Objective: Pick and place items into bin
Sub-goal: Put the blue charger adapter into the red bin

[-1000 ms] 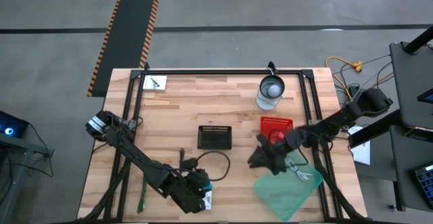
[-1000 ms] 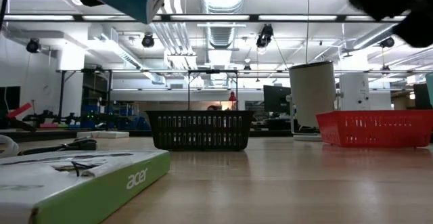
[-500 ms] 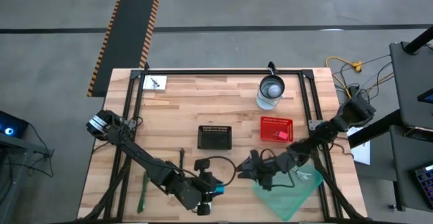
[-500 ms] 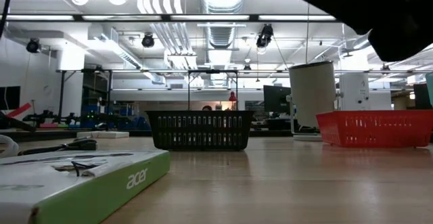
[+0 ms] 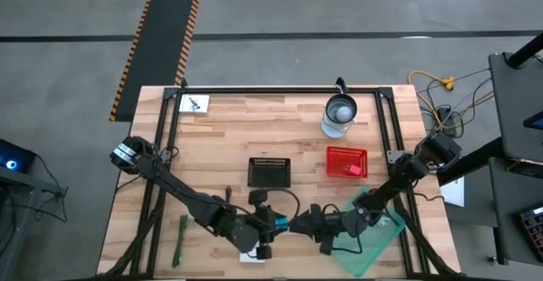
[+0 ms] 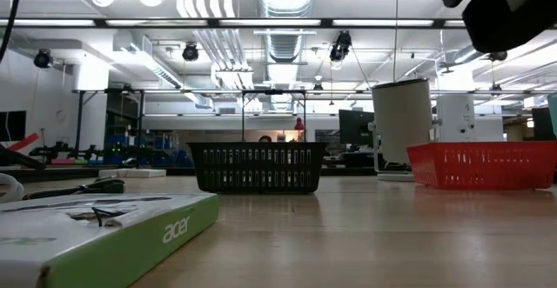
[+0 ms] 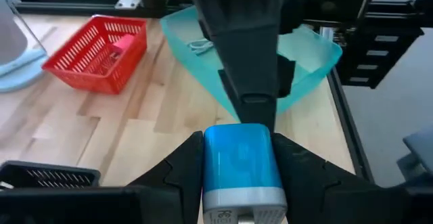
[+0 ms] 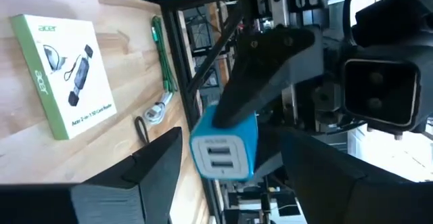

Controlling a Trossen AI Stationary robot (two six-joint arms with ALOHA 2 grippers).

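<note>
Two grippers meeting nose to nose above the wooden table (image 5: 221,137), just on the black-basket side of the translucent teal bin (image 5: 377,243). Left gripper (image 5: 273,223) clamped on a small blue-and-white USB charger block (image 5: 282,222), seen pinched between its dark fingers (image 7: 177,173). Right gripper (image 5: 304,221) spread wide around that same block, fingers (image 8: 157,158) apart on either side and apparently not yet touching it. Beyond the teal bin: red mesh basket (image 5: 347,161) with a small pink cube (image 5: 349,170) inside, then black mesh basket (image 5: 270,171). Coiled white cable (image 7: 199,46) lying in the teal bin. Farther from the bin, past the left arm: bundled green cable flat on the wood. White-and-green Acer box (image 8: 67,73) beneath the left gripper.
</note>
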